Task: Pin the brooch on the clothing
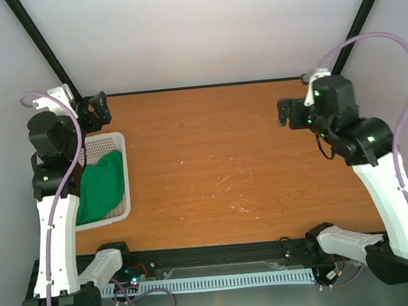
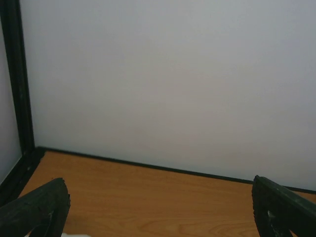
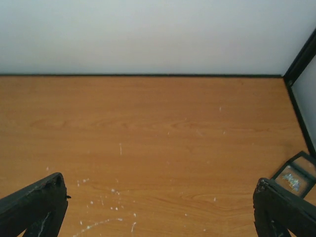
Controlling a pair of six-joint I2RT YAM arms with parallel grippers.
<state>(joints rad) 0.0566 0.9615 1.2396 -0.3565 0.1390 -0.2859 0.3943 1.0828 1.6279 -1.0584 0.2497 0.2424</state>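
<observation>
The green T-shirt [image 1: 104, 183] is seen bunched in a white mesh basket [image 1: 118, 141] at the left edge of the bench [image 1: 212, 166]. Farther back, the left pincer [image 1: 94, 111] and the right pincer [image 1: 291, 113] are held with fingers wide apart, nothing gripped. The silvery brooch [image 3: 292, 181] lies inside a small black frame box [image 3: 286, 166] by the bench's right edge.

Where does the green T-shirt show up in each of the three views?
Top external: the green T-shirt lies bunched in the white basket at the left side of the table.
Left wrist: not in it.
Right wrist: not in it.
Shared landmark: the black strip along the table's far edge, seen in all three.
</observation>
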